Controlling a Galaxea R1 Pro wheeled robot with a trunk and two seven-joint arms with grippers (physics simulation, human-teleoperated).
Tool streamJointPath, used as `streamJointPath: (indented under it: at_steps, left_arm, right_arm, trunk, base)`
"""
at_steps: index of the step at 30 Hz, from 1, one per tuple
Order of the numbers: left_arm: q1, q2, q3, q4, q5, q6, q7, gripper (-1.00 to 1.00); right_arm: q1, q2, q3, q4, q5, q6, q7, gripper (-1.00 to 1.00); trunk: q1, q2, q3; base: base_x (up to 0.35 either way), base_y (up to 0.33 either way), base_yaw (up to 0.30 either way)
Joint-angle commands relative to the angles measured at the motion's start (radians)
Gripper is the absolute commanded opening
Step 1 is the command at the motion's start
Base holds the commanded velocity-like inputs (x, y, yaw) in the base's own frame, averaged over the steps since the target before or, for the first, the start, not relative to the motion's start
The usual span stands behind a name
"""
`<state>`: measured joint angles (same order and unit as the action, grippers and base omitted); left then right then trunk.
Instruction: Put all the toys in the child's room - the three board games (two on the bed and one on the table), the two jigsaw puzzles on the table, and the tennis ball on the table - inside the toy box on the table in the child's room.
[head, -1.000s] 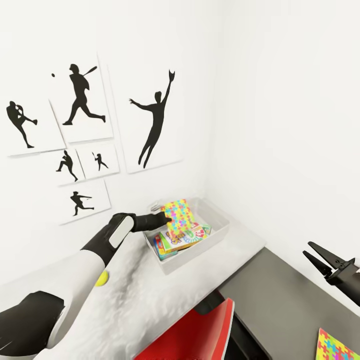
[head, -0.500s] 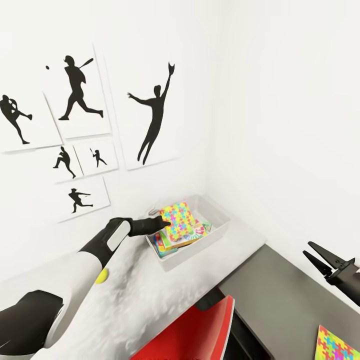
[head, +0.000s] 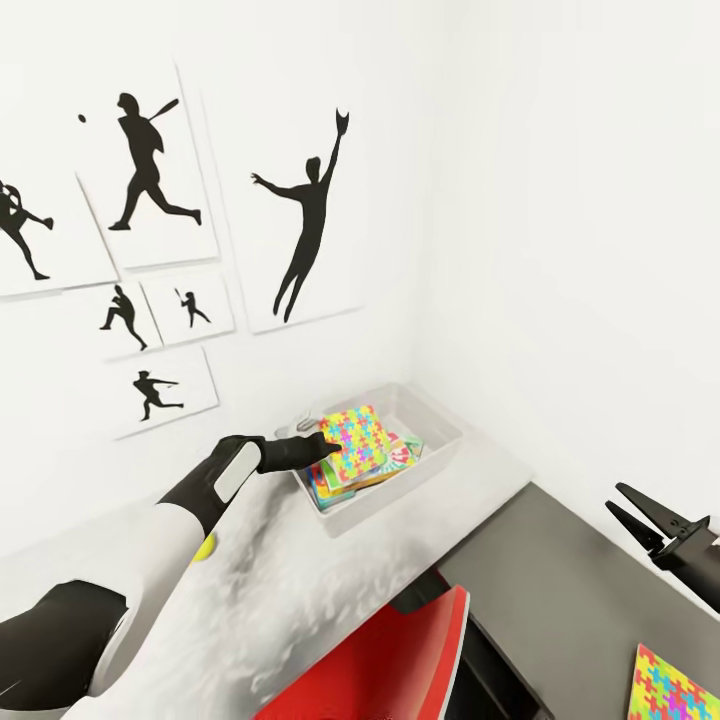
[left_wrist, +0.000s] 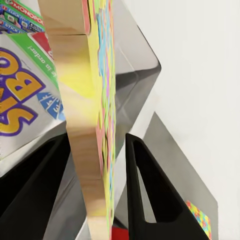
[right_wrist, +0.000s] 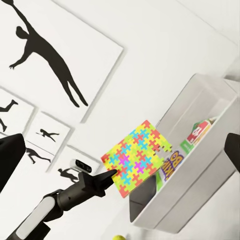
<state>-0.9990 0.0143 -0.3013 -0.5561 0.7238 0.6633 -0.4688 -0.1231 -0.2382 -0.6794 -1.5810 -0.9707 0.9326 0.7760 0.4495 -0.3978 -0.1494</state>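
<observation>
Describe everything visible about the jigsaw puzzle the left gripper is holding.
The jigsaw puzzle is a thin, roughly square sheet of interlocking pink, yellow, green and blue pieces, with a plain wood-coloured side edge in the left wrist view. It hangs tilted, printed face up, over the grey toy box, above the board games lying inside. The left gripper pinches one edge between its black fingers. Whether its lower edge touches the games cannot be told.

White corner walls (head: 560, 200), black baseball-silhouette prints (head: 305, 225), red chair (head: 385, 665).
</observation>
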Motion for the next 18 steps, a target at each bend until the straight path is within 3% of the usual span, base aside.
streamJointPath:
  at_steps: [1,18]
  left_arm:
    - [-0.001,0.001,-0.004,0.000,0.005,0.002,-0.001,-1.00]
    - [-0.002,-0.007,0.001,-0.008,0.005,-0.021,0.001,-1.00]
  right_arm:
    - [-0.001,0.000,-0.001,0.000,0.001,0.004,0.003,1.00]
    - [-0.001,0.007,-0.001,0.000,0.001,-0.005,0.035,1.00]
  trunk:
    - [0.001,-0.002,-0.004]
    - [0.001,-0.002,-0.029]
  base:
    - [0.000,0.000,0.000]
    - [0.000,0.000,0.000]
